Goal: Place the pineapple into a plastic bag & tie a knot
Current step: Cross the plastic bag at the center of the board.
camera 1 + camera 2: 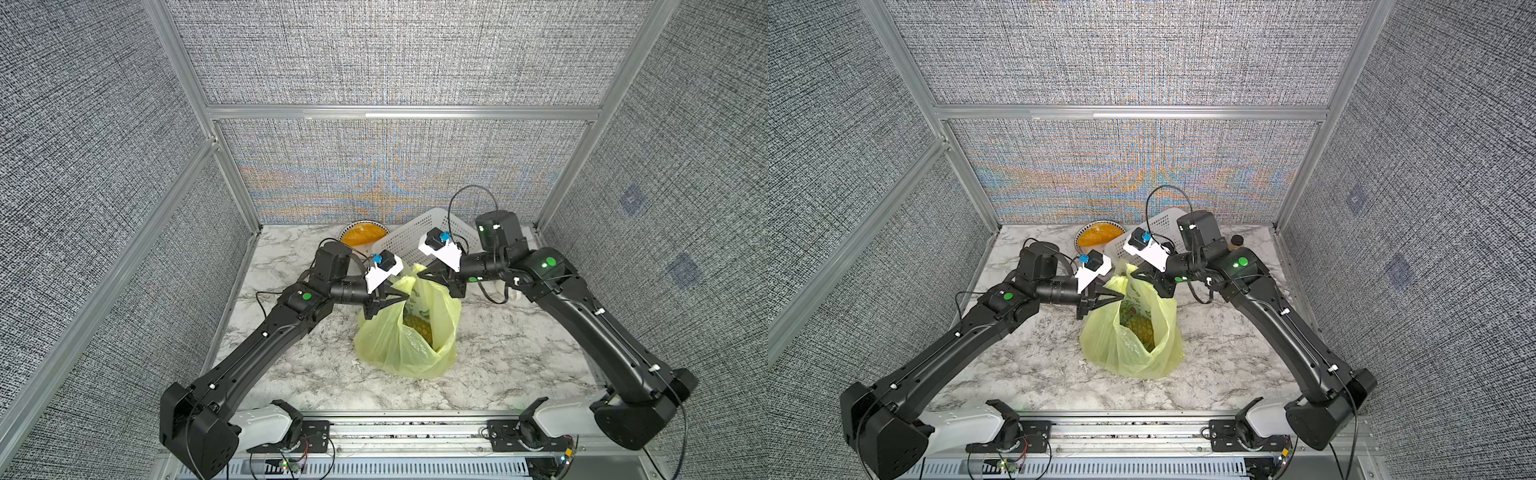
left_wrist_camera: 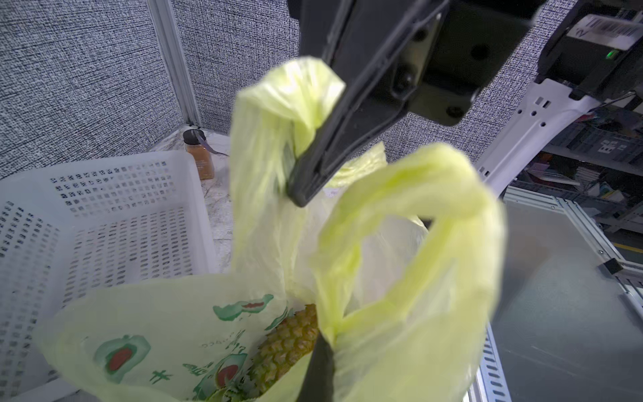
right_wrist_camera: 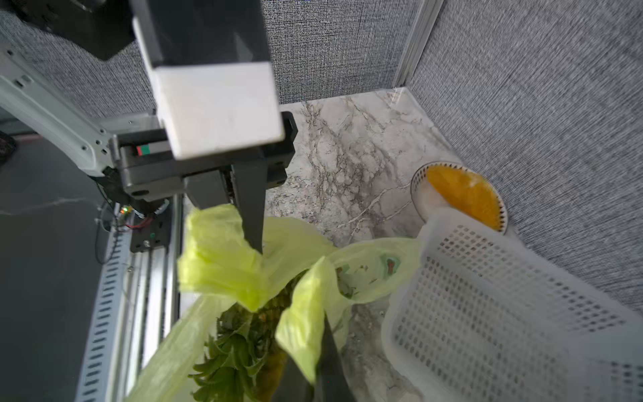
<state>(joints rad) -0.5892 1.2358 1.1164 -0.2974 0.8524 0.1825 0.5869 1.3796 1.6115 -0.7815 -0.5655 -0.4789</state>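
Marble tabletop [image 1: 519, 353]; yellow-green plastic bag [image 1: 399, 353] gapes around pineapple [image 1: 417, 328]; left fingers [image 1: 392, 297], right fingers [image 1: 436, 276] clamp its handles.

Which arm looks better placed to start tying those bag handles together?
Likely the left: both jaws are shut on bag handles, but the left arm has bare table beside it, while the basket crowds the right arm.

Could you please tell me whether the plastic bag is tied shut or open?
Open. The plastic bag gapes at the top, the pineapple shows inside, and its two handles stand apart, unknotted.
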